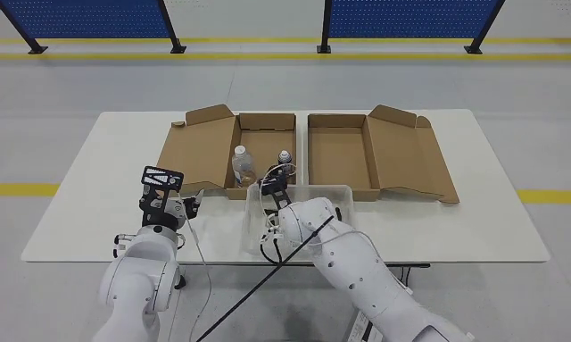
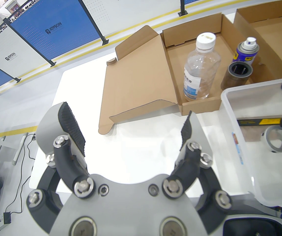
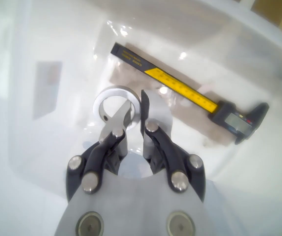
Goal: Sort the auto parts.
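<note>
Down inside the clear bin (image 3: 57, 25), the right claw (image 3: 134, 106) is nearly closed, one finger through the hole of a metal ring (image 3: 114, 90) and the other outside, pinching its wall. That ring looks solid, stiff and smooth, probably heavy for its size and apt to swing or slip in so narrow a pinch, so a firm hold across the wall seems right. Beside it lies a caliper (image 3: 180, 82), and beyond the bin the left claw (image 2: 131, 128) hangs wide open and empty over the table (image 2: 82, 92).

A white table (image 1: 89, 208) stands before blue partition panels (image 1: 89, 7) and yellow floor lines (image 1: 268, 55).
</note>
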